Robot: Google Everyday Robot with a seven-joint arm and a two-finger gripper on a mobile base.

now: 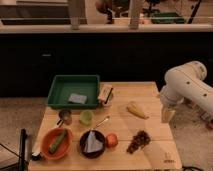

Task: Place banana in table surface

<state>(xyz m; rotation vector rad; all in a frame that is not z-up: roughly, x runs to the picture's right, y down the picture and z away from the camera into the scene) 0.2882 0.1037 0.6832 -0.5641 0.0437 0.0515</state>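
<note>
A white robot arm's pincer (167, 115) hangs just right of the banana (136, 110), over the worktop's (135, 92) right edge; whether it is open or closed cannot be told. The banana lies on the wooden worktop, apart from the pincer. Below the banana sits a dark fruit cluster (140, 140). An orange-red fruit (112, 140) lies lower left of the banana, and a green tray (74, 80) sits farther left.

Banana (136, 110) flat on table surface (136, 93) — claw (167, 116) just right of it, apart, at table edge.
</note>
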